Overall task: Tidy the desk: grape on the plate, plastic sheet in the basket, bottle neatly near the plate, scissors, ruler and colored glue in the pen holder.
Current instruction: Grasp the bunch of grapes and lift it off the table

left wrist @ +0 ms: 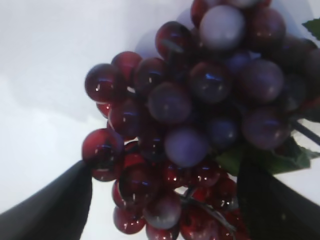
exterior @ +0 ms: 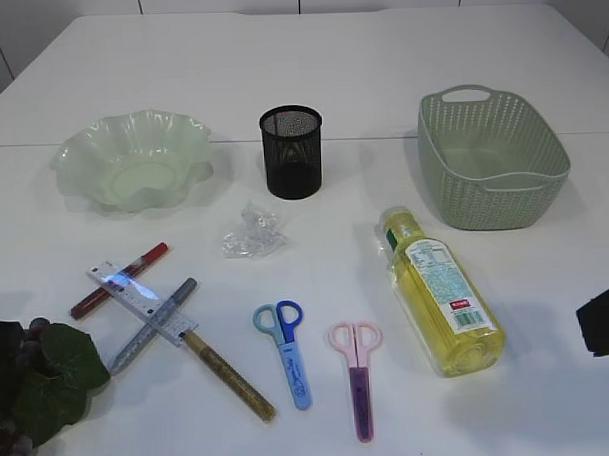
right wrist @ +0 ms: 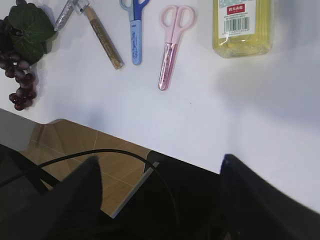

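The grape (left wrist: 200, 125) bunch fills the left wrist view: glossy, round, dark red and purple berries with a green leaf, lying at the near left corner of the white desk (exterior: 379, 75). The left hand (left wrist: 165, 200) hangs right over it, its two dark fingers (left wrist: 50, 210) spread wide on either side of the lower berries; whether they touch is unclear.

Farther back, from the largest: a sage green woven-pattern plastic basket (exterior: 492, 161) with handles stands at the right rear; a pale green plate (exterior: 132, 159) with a wavy rim sits at the left rear; a clear bottle (exterior: 442, 293) of yellow liquid lies on its side in front of the basket. A black mesh pen holder (exterior: 291, 151) stands upright between plate and basket, with a crumpled clear plastic sheet (exterior: 252, 233) just before it. Blue scissors (exterior: 286, 351) and pink scissors (exterior: 358, 376) lie side by side. A ruler (exterior: 142, 301) lies across slim colored glue (exterior: 228, 376) tubes.

The right hand (right wrist: 160, 200) hovers past the desk's near edge, fingers well apart, holding nothing.
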